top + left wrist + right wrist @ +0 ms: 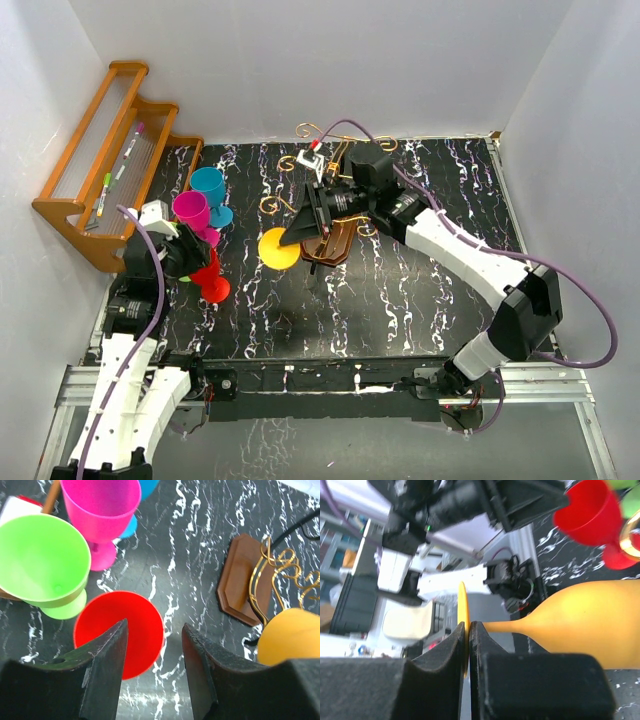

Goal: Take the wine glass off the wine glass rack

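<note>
The wine glass rack has a dark brown wooden base (338, 243) and thin gold wire arms (310, 130). It also shows in the left wrist view (239, 580). A yellow wine glass (277, 248) hangs bowl down just left of the base. My right gripper (303, 233) is shut on the glass's thin foot disc (462, 605). The stem and bowl (592, 617) run off to the right in the right wrist view. My left gripper (190, 255) is open and empty above a red glass (120, 632).
Pink (192, 210), blue (210, 185), red (210, 280) and green (42, 560) glasses stand together at the left. An orange-brown stepped shelf with pens (105, 160) leans at the far left wall. White walls close in three sides.
</note>
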### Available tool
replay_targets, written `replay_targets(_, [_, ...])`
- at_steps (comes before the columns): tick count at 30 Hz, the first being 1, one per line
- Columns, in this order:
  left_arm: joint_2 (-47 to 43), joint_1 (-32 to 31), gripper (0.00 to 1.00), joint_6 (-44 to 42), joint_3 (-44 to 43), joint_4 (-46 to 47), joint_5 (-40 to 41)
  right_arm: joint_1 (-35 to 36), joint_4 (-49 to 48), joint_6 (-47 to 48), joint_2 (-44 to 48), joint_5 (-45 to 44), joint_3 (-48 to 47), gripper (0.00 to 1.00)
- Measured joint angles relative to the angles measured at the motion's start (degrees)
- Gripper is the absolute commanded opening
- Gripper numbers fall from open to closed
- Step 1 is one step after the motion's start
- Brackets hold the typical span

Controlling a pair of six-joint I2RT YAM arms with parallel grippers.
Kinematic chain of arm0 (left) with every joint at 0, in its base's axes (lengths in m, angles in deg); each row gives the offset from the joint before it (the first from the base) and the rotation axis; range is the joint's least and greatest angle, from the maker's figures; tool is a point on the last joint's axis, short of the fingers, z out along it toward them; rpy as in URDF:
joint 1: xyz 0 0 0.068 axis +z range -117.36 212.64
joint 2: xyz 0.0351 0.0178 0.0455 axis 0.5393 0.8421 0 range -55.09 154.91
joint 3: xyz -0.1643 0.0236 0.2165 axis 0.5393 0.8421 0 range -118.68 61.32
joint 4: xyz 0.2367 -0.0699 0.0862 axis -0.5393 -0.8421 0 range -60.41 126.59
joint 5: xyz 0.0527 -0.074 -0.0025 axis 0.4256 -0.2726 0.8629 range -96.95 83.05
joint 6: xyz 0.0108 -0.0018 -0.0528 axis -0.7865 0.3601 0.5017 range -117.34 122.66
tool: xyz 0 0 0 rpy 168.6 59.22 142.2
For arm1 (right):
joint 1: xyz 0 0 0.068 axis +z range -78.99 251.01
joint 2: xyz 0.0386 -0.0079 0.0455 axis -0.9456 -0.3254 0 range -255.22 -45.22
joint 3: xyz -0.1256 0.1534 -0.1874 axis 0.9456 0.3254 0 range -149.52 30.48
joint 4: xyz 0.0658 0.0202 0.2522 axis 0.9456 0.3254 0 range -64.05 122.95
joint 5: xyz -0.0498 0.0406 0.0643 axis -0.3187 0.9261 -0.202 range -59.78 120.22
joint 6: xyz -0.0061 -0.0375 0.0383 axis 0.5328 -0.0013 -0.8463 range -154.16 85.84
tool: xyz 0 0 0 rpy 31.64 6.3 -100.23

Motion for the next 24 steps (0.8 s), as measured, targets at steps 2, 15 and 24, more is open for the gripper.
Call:
replay_targets(2, [1.1, 0.0, 0.49, 1.1, -1.3, -1.6, -2.0, 0.9, 0.2, 1.6, 0.5, 3.2, 1.1, 0.08])
replay_targets(15, [7.7, 0.0, 0.54, 10.0, -22.0, -16.7, -12.8, 33.1, 17.5, 40.6, 9.7, -25.4, 14.1, 0.08])
replay_targets(24, [7.9, 0.0, 0.56, 13.5, -22.2, -22.8, -25.4, 44.6, -0.6, 65.9, 23.9, -55.5, 41.1, 0.08])
